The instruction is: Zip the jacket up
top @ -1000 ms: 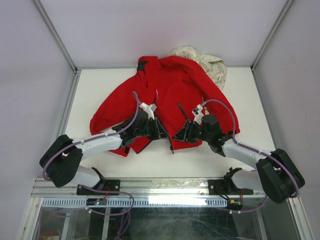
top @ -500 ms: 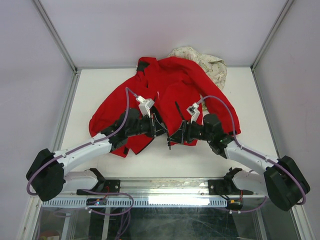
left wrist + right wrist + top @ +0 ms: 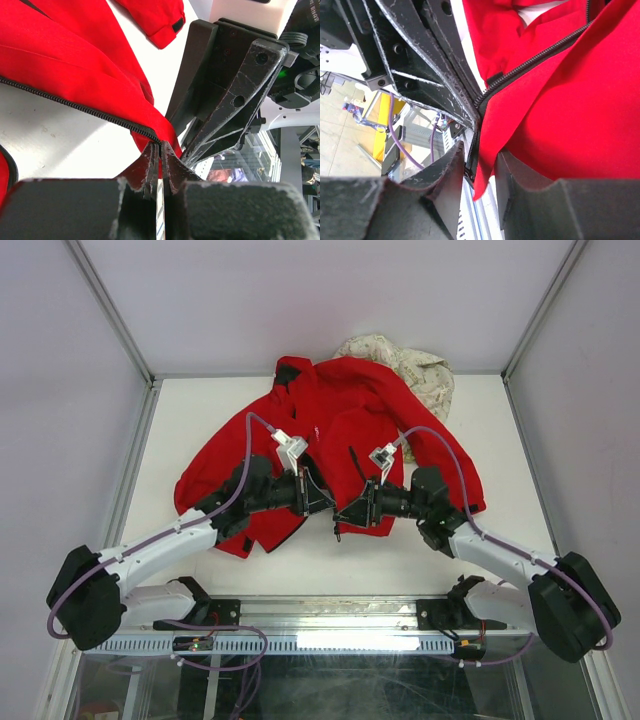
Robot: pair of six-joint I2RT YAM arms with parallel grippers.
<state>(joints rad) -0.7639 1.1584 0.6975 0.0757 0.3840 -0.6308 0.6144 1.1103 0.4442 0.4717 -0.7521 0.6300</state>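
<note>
Two grippers at one hem, near the 6 o'clock edge of the table [image 3: 190,415], just ahead of the arm bases; left gripper [image 3: 320,500] reaching in from 8 o'clock, fingers [image 3: 150,167] pressed together on the bottom corner of one front panel of the jacket [image 3: 345,425], with red cloth and the end of the dark zipper [image 3: 75,104] sandwiched between the pads; right gripper [image 3: 345,515] reaching in from 4 o'clock, not yet clamped on the jacket, fingers still slightly apart around the lower edge of the opposite panel, its strip of zipper teeth running up and away in the right wrist view; tips of the two tools almost nose to nose, touching or not impossible to tell.

Farther out, around the middle of the table, jacket body spread flat, front open at the bottom with the two zipper halves separate; one sleeve angled toward 8 o'clock, the other toward 4 o'clock beside the right arm; sleeve cuff [image 3: 162,22] with a black tab lying on the white surface beyond the left fingers; small white lettering [image 3: 313,428] on the chest; dark-lined collar [image 3: 290,370] toward 12 o'clock, slightly left of centre.

Farthest of all, at 1 o'clock, cream floral garment [image 3: 425,370] bunched at the far edge, touching the jacket's shoulder and partly hidden behind it.
</note>
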